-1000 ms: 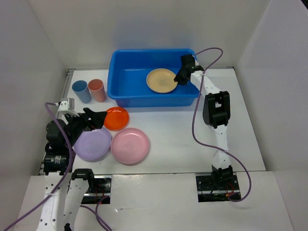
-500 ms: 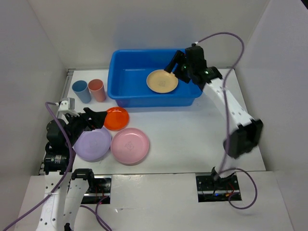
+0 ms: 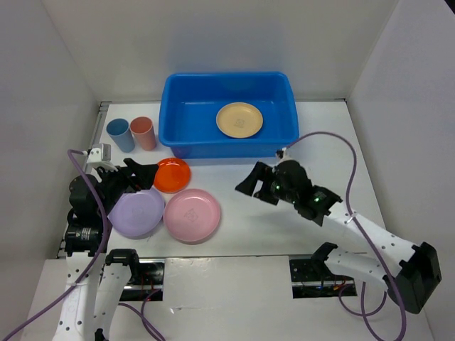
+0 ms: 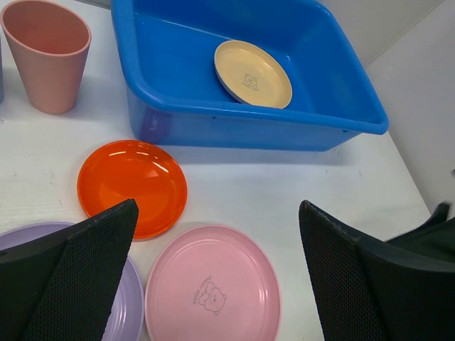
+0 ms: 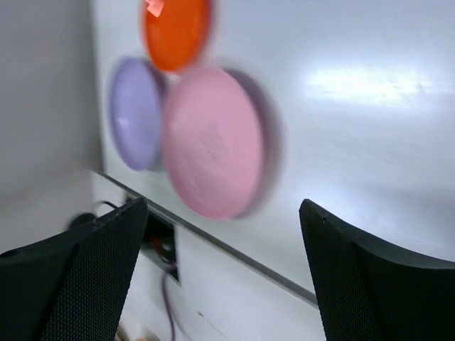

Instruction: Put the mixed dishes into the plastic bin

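Observation:
The plastic bin stands at the back with a yellow plate lying flat inside it. On the table in front lie an orange plate, a pink plate and a lavender plate. A blue cup and a salmon cup stand upright left of the bin. My left gripper hovers open over the lavender and orange plates. My right gripper is open and empty above the bare table, right of the pink plate. The left wrist view takes in the bin, the yellow plate, the orange plate and the pink plate.
White walls close in the table on the left, back and right. The right arm's purple cable loops over the table right of the bin. The right wrist view is blurred, with the pink plate, lavender plate and the table's near edge in it.
My right gripper opened and let go of the yellow plate in the bin, then swung back out to the table's middle. The left arm has not moved.

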Tool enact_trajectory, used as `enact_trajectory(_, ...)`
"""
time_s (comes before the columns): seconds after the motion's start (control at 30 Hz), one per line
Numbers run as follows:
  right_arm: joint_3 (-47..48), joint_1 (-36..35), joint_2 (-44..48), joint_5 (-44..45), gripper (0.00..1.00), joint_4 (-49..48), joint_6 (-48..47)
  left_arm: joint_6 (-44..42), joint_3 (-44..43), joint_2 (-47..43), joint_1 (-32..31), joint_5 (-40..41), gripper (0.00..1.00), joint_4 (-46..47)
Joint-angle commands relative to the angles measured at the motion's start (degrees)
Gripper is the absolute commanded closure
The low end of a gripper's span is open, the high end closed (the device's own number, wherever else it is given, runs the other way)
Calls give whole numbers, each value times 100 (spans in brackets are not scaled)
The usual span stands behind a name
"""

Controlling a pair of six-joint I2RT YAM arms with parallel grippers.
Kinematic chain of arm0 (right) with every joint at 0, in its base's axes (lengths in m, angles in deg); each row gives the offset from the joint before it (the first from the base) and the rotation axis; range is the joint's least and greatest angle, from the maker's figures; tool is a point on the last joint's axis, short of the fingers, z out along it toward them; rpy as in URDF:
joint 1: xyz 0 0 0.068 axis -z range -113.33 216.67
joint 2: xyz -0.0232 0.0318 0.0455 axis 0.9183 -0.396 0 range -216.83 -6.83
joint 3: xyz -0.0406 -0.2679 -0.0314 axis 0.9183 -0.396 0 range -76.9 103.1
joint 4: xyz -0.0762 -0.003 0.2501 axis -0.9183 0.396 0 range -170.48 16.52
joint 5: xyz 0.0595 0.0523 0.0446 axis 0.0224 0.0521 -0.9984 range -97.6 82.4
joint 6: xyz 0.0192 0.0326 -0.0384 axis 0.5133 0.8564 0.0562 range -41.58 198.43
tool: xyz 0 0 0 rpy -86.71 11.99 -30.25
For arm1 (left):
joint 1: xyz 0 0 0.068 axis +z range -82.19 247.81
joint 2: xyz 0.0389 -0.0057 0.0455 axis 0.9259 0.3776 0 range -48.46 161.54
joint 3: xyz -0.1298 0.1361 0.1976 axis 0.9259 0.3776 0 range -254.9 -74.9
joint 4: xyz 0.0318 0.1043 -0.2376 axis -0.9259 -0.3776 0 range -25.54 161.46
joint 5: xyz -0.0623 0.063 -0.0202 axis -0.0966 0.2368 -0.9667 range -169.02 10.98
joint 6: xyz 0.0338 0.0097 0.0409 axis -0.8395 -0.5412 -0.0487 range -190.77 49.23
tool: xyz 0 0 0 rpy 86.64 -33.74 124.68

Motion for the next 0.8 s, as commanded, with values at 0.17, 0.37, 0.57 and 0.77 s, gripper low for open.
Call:
enact_trajectory(0.17, -1434, -567, -732, -117, 8, -1918, 684, 16, -16, -12, 29, -107, 0, 214)
enact_trajectory(0.37, -1066, -953, -2350, -329, 13, -2894, 736, 69, 37, -12, 29, -107, 0, 214)
enact_trajectory(0.57, -793, -1516, -3924, -40, 17, -3667, 1096, 69, 37, -12, 29, -54, 0, 214)
enact_trajectory(0.77, -740, -1832, -4427, 154, 35, -3932, 1413, 69, 37, -12, 29, -54, 0, 214)
